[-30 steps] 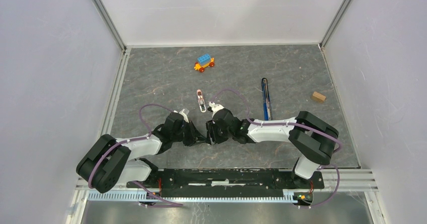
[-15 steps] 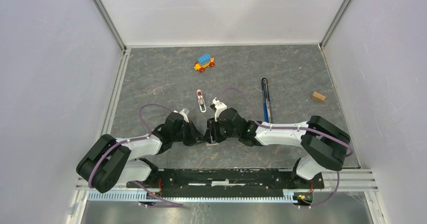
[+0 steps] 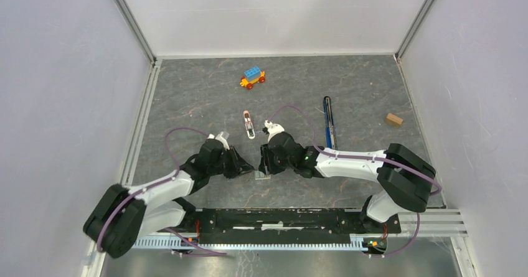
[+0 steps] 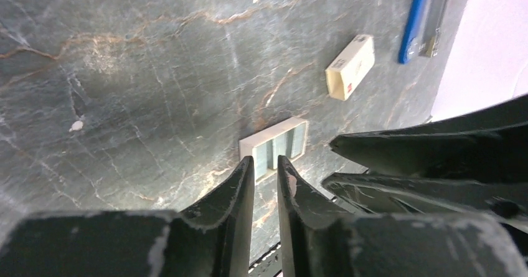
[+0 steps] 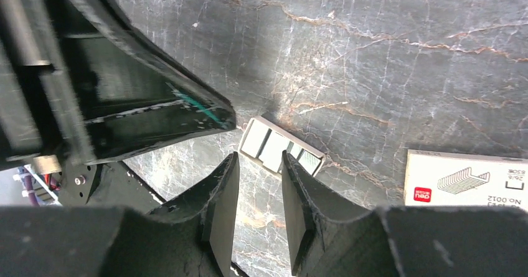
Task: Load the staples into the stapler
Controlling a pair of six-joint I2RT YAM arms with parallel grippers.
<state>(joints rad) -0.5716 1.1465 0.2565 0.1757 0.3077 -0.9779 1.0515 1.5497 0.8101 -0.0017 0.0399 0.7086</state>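
Two grippers tip to tip over the staple tray [image 4: 274, 149] on the table [image 3: 187, 103]. Left gripper [image 4: 266, 165] and right gripper [image 5: 258, 159] each parted by a narrow gap, holding nothing, crowding the tray from opposite sides. Stapler [image 3: 329, 122] well apart at right, untouched. Staple box [image 5: 464, 180] nearby; toy car [image 3: 252, 77] and wooden block [image 3: 393, 119] farther off.

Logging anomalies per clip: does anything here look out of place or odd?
Nothing looks spilled or damaged. The staple tray lies loose and askew outside its box; a toy car and wooden block sit unrelated to the task.
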